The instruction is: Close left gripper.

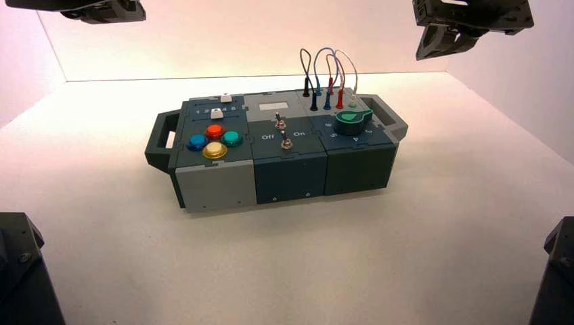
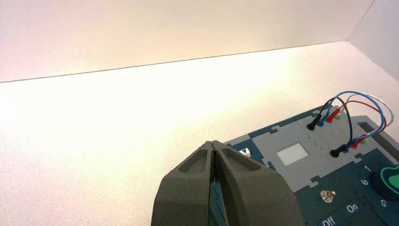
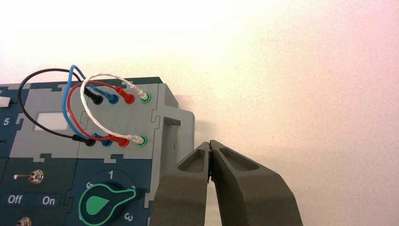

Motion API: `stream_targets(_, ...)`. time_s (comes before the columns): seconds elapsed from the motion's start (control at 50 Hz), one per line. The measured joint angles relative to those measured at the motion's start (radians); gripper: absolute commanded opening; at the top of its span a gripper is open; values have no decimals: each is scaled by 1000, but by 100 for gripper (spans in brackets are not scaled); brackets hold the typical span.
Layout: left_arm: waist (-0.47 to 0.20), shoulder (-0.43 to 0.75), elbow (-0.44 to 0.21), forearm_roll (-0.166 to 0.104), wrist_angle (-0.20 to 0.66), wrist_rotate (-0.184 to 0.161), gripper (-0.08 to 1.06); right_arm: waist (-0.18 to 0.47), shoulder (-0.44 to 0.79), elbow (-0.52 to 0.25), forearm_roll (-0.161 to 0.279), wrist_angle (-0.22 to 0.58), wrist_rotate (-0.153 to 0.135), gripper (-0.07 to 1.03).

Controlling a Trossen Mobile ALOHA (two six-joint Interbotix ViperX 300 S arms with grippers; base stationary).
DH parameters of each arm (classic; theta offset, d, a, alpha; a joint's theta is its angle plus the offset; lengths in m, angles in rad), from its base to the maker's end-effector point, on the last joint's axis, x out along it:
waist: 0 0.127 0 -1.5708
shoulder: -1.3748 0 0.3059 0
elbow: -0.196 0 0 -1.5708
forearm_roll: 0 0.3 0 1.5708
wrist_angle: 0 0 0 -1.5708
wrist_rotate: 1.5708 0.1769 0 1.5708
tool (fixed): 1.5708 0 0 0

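My left gripper (image 2: pixel 213 143) is shut and empty, its two fingertips pressed together. It hangs high above the table, behind the box's left end, and shows at the top left of the high view (image 1: pixel 101 10). My right gripper (image 3: pixel 209 143) is shut and empty too, held high beyond the box's right handle (image 3: pixel 176 134); it sits at the top right of the high view (image 1: pixel 450 34). The box (image 1: pixel 271 145) stands in the middle of the white table, touched by neither gripper.
The box carries four round buttons (image 1: pixel 214 140) on its left part, two toggle switches (image 1: pixel 283 132) by "Off" and "On" in the middle, and a green knob (image 1: pixel 352 118) with looped wires (image 1: pixel 328 71) on the right. White walls enclose the table. Dark arm bases (image 1: pixel 20 271) fill the lower corners.
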Motion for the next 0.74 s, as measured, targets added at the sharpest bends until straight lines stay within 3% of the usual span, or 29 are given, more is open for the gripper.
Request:
stream_targets(0.34, 0, 23, 0, 2, 0, 0, -3, -2, 26, 0, -2, 0, -2, -2)
stream_targets(0.74, 0, 133, -37, 2, 29, -3, -3, 0, 15, 0, 0, 9, -2, -2)
